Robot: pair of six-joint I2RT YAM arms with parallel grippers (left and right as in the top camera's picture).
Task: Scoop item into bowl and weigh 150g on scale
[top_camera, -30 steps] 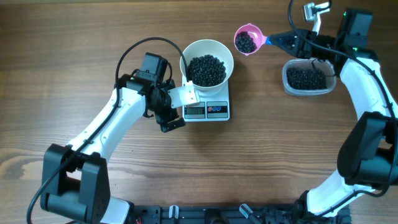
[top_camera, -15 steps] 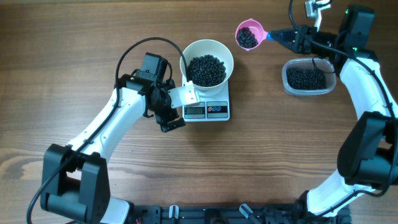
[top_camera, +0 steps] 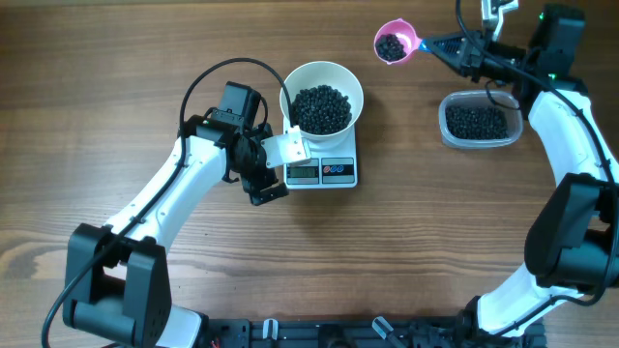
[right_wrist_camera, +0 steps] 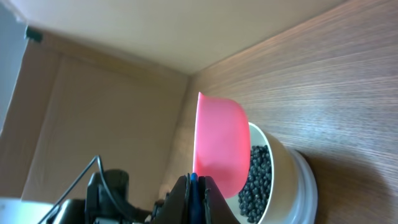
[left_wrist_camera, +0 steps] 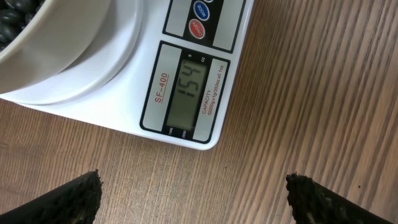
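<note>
Beans (top_camera: 322, 107): dark loose heap inside white bowl (top_camera: 322, 72), level well below rim. Bowl sits on rear part of scale (top_camera: 348, 180), approx. mid-desk (top_camera: 116, 87). Scale's display (left_wrist_camera: 189, 87) faces front edge. Left wrist cam reads it as 154, w/ "SF-400" printed beside it. Blue and red buttons (left_wrist_camera: 197, 28) sit next to the display. More beans in two other spots: a small load in pink scoop (top_camera: 396, 43), and a layer in clear tub (top_camera: 479, 121) at right side of desk. Scoop is to the right-rear of bowl, apart from it, not over it, mouth up in overhead view. Right wrist cam sees scoop from the side, w/ bowl and beans behind it. Right tool (top_camera: 462, 50) is clamped tight on scoop's blue handle (top_camera: 430, 43), fingers closed around its end, positioned rear of tub. Left tool (top_camera: 279, 169) is spread fully wide, holding nothing, hovering just left of scale at the display end. One finger is near the bowl's front-left side, other finger out over bare desk. Whether that finger touches scale or bowl: can't tell from overhead. Left wrist cam shows both fingertips (left_wrist_camera: 81, 193) at frame bottom corners, w/ scale corner between and beyond them.
</note>
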